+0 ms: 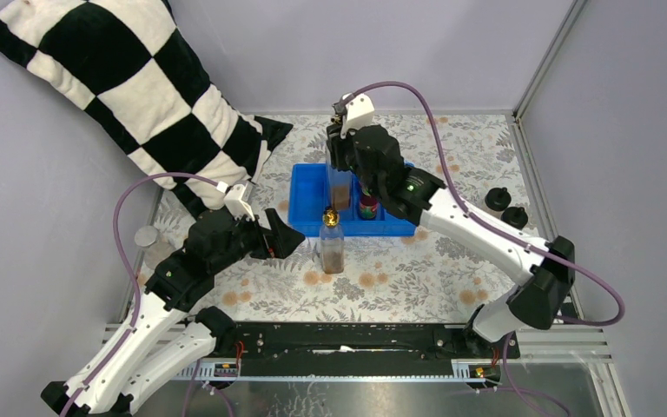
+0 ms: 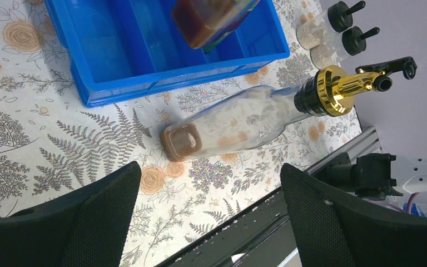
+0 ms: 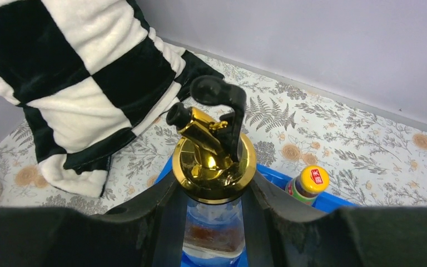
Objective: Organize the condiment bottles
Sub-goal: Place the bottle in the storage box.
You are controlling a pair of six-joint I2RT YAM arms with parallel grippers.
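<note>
Right claw (image 3: 214,208): clamped on clear gold-spouted glass bottle (image 3: 214,161).
Left claw (image 2: 211,217): wide apart.
Risk: bottle snags blue plastic tray (image 2: 144,89) wall, tips.

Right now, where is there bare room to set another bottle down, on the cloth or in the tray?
Free: the left compartment of the blue plastic tray, and the floral cloth between the standing clear gold-spouted bottle and the two black-capped shakers. Crowded: the tray's middle, where the right gripper holds a second gold-spouted bottle beside an orange-capped bottle.
</note>
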